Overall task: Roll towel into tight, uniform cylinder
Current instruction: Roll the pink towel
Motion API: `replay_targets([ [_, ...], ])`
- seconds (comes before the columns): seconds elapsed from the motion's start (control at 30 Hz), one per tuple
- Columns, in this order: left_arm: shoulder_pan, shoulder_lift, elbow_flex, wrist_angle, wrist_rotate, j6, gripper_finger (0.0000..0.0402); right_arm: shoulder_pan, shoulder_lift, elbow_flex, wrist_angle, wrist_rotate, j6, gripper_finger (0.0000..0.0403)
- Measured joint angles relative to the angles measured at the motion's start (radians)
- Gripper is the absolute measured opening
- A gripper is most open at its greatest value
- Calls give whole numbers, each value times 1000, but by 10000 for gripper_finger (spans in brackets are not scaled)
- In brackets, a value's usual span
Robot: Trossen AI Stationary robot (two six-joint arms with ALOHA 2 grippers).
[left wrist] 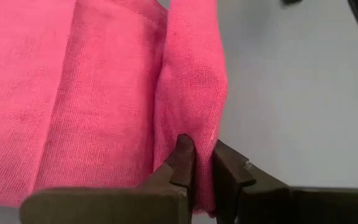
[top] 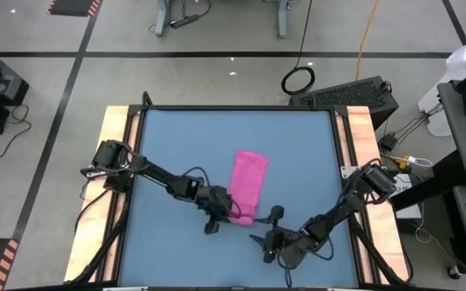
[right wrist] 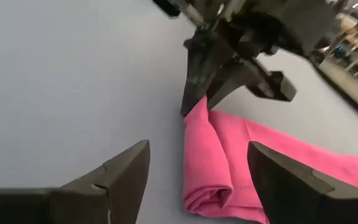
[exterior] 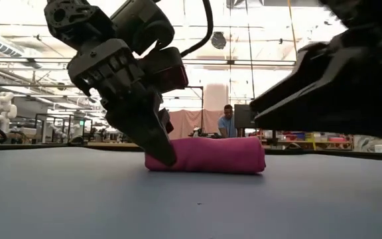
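The magenta-pink towel point(top: 249, 179) lies as a narrow folded strip on the blue tabletop point(top: 184, 137). It runs from the far middle toward the near edge, and its near end is rolled up into a short thick roll point(exterior: 211, 155) resting on the table. My left gripper point(top: 223, 212) is shut on that roll's left end. My right gripper point(top: 267, 226) stands open just right of and nearer than the roll. Its fingers point(right wrist: 126, 171) are spread wide and held off the cloth. My left gripper pinches the roll's left end point(left wrist: 199, 134) between its two fingers point(left wrist: 182, 155), several layers of a rolled fold. The fingers slant down from the table's left side point(exterior: 159, 143). The roll lies on the table, and the flat strip point(left wrist: 73, 93) runs on away from it.
Bare blue tabletop lies to the left, right and far side of the towel. Wooden rails point(top: 118, 153) edge the table on both sides. A black case point(top: 350, 93) and a cable coil point(top: 298, 79) sit on the floor beyond the far edge.
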Motion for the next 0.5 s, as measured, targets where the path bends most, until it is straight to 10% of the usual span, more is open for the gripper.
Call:
replay_targets([
  [0.5,11,1,-1,11,8,-37,36,-80,79,2,48,-142,58,196],
])
